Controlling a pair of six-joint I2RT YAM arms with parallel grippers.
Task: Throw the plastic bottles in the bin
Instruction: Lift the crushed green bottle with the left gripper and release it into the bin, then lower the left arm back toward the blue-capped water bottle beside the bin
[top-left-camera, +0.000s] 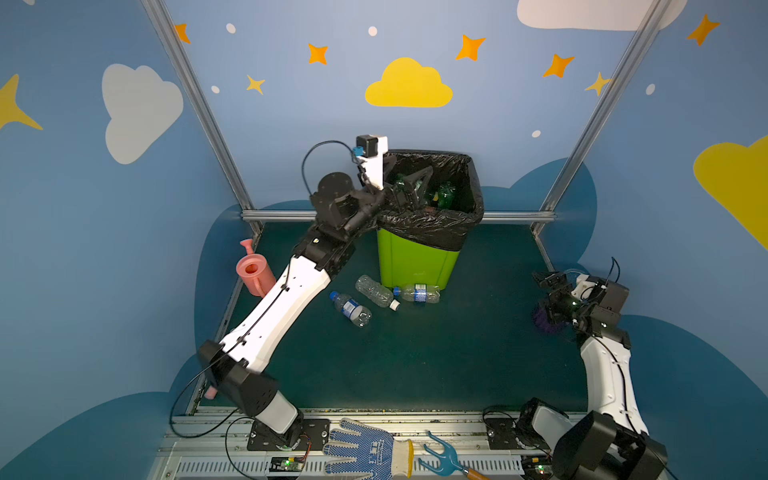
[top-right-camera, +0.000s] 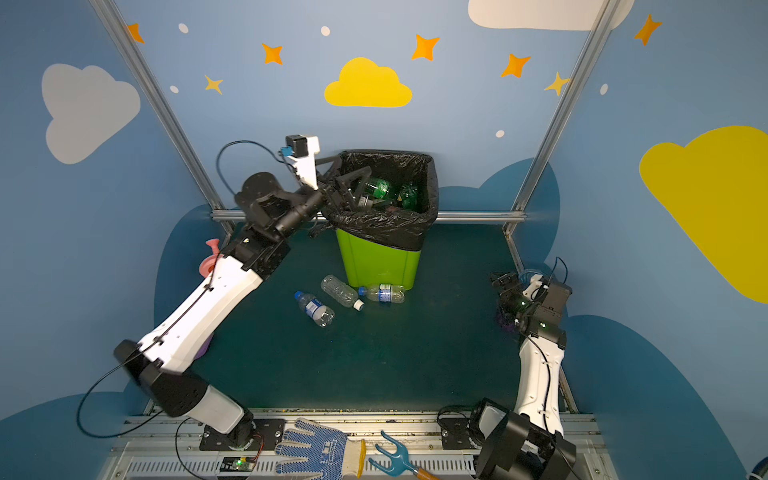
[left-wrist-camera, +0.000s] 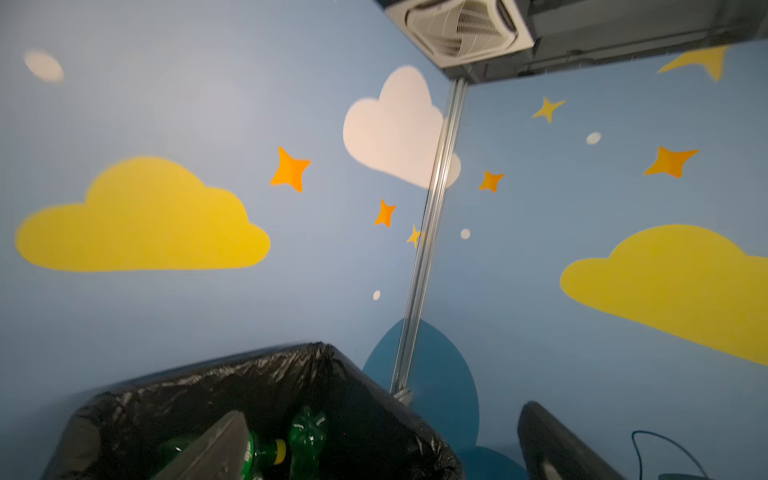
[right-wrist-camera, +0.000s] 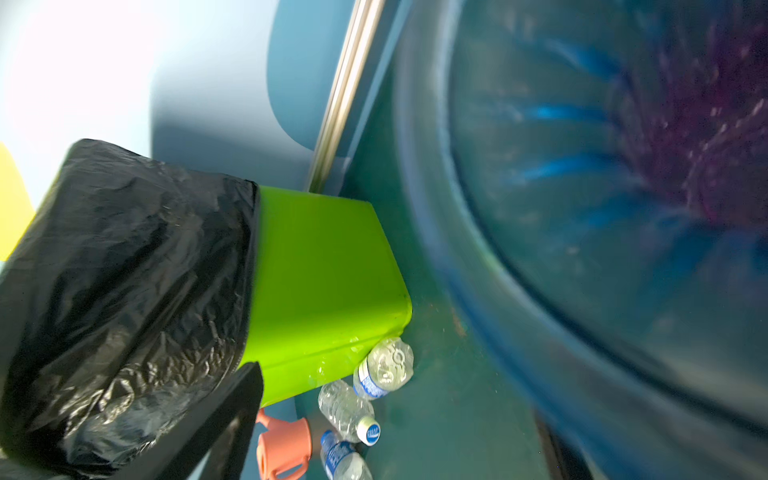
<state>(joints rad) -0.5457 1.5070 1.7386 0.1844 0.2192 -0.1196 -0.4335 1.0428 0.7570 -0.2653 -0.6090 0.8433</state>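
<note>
So the bin (top-left-camera: 415, 262) is lime green with a black bag (top-left-camera: 428, 226) folded over the rim, and it stands at the back of the table (top-left-camera: 436, 365), roughly in the middle. Down inside you can make out green bottles (top-right-camera: 376, 189), at least two. The left wrist view shows one with a yellow cap. Anything deeper is too dark to tell.

The left gripper (top-left-camera: 411, 187) hangs right over the bin's mouth on its left side, fingers spread wide with nothing between them, so it's let go.

Three clear bottles (top-left-camera: 376, 291) aren't in yet. They're lying on their sides on the table at the bin's front foot:
- one with a blue label, right up against the base
- a white-capped one just beside it
- a blue-capped one a bit nearer the camera, left of those

Other containers: a pink watering can (top-left-camera: 254, 272) sits by the left edge, partly behind the left arm. A blue-purple vase (top-left-camera: 545, 321) is on the right side, below the right gripper (top-left-camera: 550, 280). That gripper's jaws are spread too, and I can't see anything in them. The right wrist view has the vase huge and blurry, so I can't tell what's inside it.
</note>
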